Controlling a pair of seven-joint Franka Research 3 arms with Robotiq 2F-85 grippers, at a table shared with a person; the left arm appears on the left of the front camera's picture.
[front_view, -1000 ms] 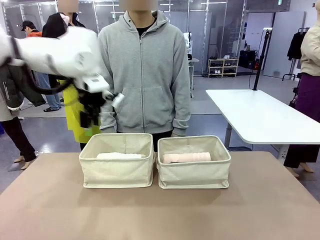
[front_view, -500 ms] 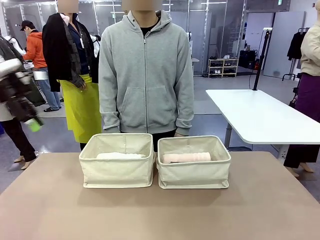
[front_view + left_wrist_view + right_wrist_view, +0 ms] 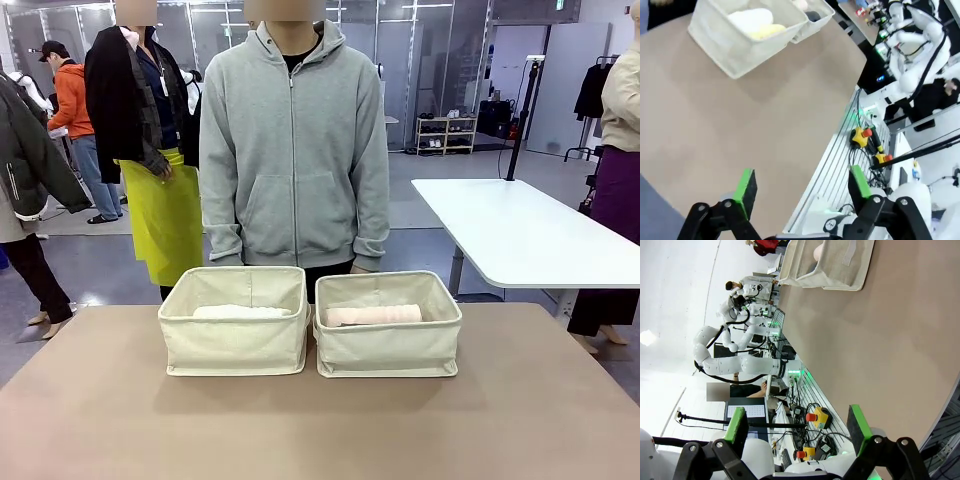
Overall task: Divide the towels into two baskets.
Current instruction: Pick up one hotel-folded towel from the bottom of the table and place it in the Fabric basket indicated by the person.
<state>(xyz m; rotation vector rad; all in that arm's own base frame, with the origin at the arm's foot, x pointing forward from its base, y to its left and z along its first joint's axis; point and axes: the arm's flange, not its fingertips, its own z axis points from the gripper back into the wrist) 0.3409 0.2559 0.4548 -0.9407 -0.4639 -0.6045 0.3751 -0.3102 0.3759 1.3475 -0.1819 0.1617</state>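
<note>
From where I sat, the sorting looked finished, or very nearly. In the front view two cream baskets stood side by side at the middle of the counter (image 3: 120,400), touching or almost so. The left basket (image 3: 236,345) showed a white towel (image 3: 240,312) lying across it, and the right basket (image 3: 388,345) a pale pink towel (image 3: 372,315).

My left wrist camera caught the same pair in its upper left corner. There the nearer basket held the white roll with a pale yellow towel (image 3: 767,31) beside it, and a dark grey towel (image 3: 813,15) peeked over the rim of the farther one. I judged that made two towels a basket. No loose towel lay on the counter in any view, so the next move called for little beyond holding both arms clear.

The left claw (image 3: 802,187) hung high above the near counter edge, tilted down and across the bare top, its green pads (image 3: 746,186) spread apart with nothing between them. The right claw (image 3: 797,425) was rolled sideways, well back from the baskets at the top of its frame, and its jaws were also wide apart and empty.

The person (image 3: 293,150) stood behind the baskets, arms at the sides.
</note>
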